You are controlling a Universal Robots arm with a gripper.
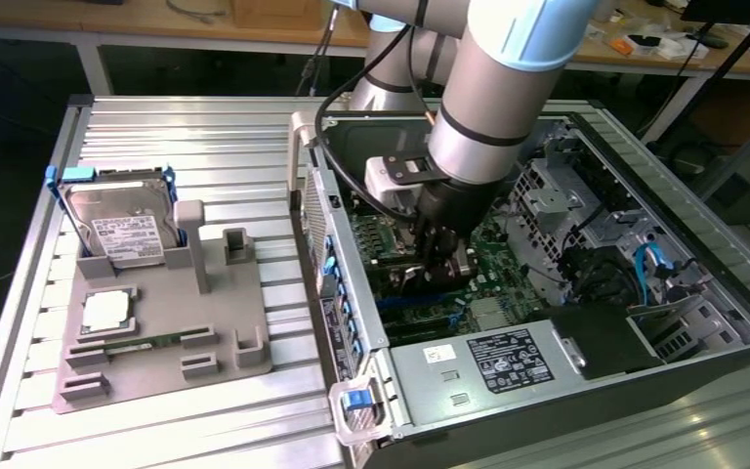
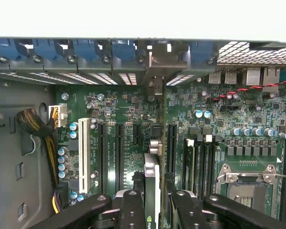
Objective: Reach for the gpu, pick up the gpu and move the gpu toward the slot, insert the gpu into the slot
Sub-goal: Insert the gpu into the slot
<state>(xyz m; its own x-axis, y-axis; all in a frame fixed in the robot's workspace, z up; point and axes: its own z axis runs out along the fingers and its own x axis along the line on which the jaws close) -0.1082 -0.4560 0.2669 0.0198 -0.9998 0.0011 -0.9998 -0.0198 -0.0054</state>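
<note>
My gripper [image 1: 436, 262] is deep inside the open computer case, low over the green motherboard [image 2: 114, 107]. In the wrist view the gripper [image 2: 152, 202] is shut on the gpu [image 2: 151, 174], with a black finger [image 2: 132, 210] on each side of it. The card shows edge-on and upright. Its silver end bracket [image 2: 155, 76] reaches up to the case's rear wall among the blue clips. It stands in line between two black sockets. The slot lies under the card and is hidden, and I cannot tell whether the card's edge is seated in it.
A white socket [image 2: 84, 155], memory sockets [image 2: 200, 162] and the metal CPU socket [image 2: 245, 183] flank the card. A cable bundle [image 2: 38, 129] hangs by the case wall. On the exterior view's left, a hard drive [image 1: 121, 230] stands in a grey fixture [image 1: 153, 337]. The power supply [image 1: 506, 357] fills the case's near end.
</note>
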